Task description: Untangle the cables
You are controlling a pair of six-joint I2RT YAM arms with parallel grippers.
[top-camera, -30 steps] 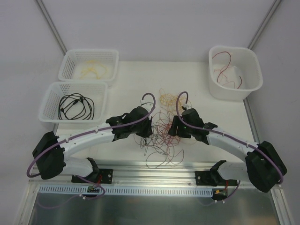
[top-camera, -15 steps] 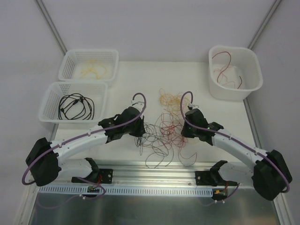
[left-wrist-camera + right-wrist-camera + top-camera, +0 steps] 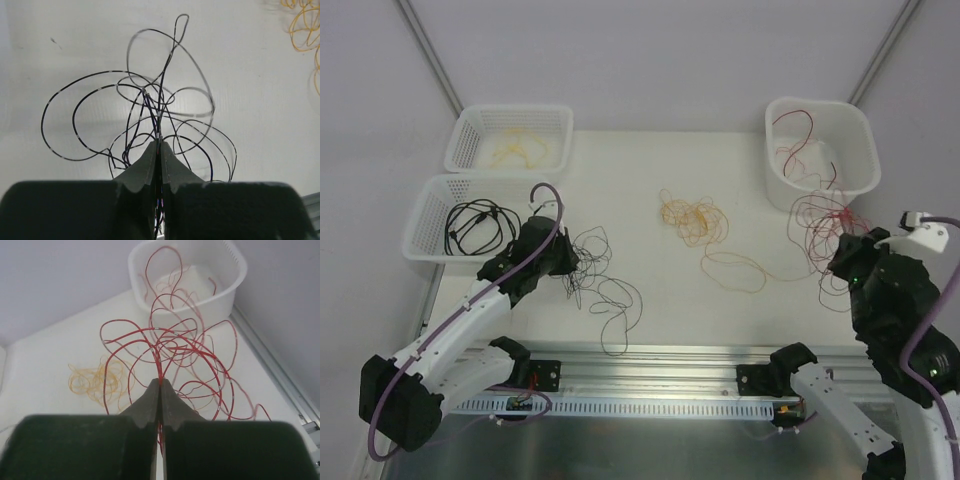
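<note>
The cables lie in three groups. A bunch of black cables point(image 3: 603, 292) trails over the table from my left gripper point(image 3: 566, 264), which is shut on it; in the left wrist view their loops point(image 3: 150, 95) fan out from the closed tips point(image 3: 159, 143). My right gripper point(image 3: 842, 262) is raised at the right and shut on a bunch of red cables point(image 3: 820, 218), which spread out from its tips point(image 3: 160, 382) as red loops point(image 3: 175, 342) in front of the tub. Yellow-orange cables point(image 3: 692, 218) lie loose mid-table, held by nothing.
A white basket point(image 3: 510, 108) at the back left holds yellow cables. The basket point(image 3: 485, 179) in front of it holds thicker black cables. A white tub point(image 3: 868, 140) at the back right holds red cables. A metal rail point(image 3: 650, 355) runs along the near edge.
The right gripper shut on the red cables. The arms pulled apart, left one leftward with the black cables, right one rightward and up with the red ones, splitting the tangle.
</note>
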